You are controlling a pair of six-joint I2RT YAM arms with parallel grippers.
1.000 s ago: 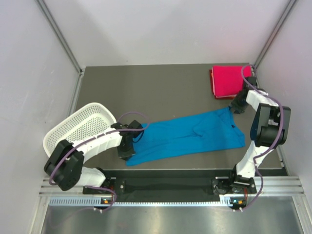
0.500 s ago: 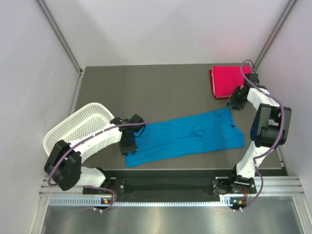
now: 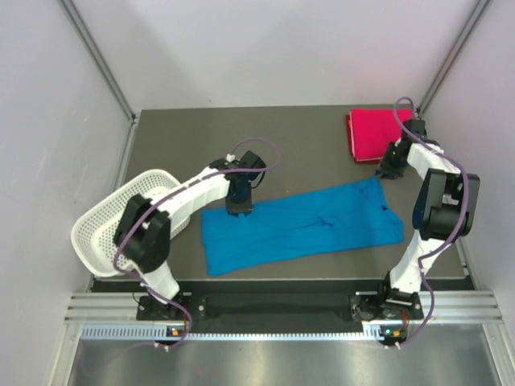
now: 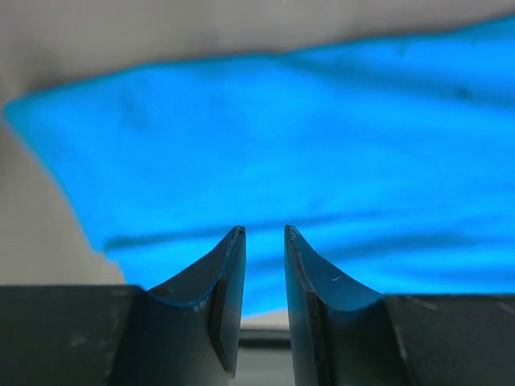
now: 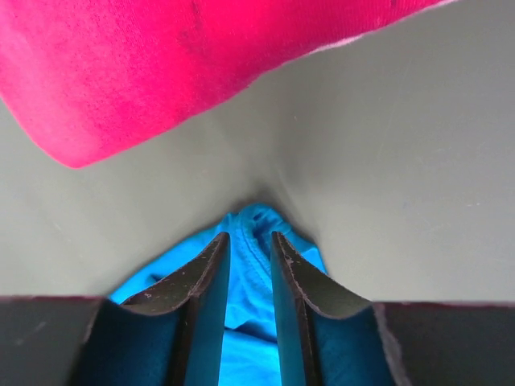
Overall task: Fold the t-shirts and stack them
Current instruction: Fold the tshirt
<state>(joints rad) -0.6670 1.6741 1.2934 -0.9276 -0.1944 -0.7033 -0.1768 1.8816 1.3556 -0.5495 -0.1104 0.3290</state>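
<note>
Top external shows the blue t-shirt (image 3: 306,225), surely limp and light and best taken by its corners, spread toward the table's near edge, with the pink-red t-shirt (image 3: 374,133) folded at the far right corner; the right gripper (image 3: 384,172) is closing over blue cloth, not yet pinching it, and whether the left gripper (image 3: 240,207), a slit apart, holds any I cannot tell.

Item 1: table (image 3: 306,137), dark grey, flat, matte top.

Item 2: blue t-shirt (image 3: 298,229), laid out lengthwise across the near half of the table, flat with shallow creases (the landmark for the entries below).

Item 3: pink-red t-shirt (image 3: 374,133), folded into a neat rectangle, beyond the blue t-shirt's right end, at the table's far right corner, not touching it.

Item 4: white mesh basket (image 3: 113,213), left of the blue t-shirt's left end, tilted, overhanging the table's left edge.
</note>
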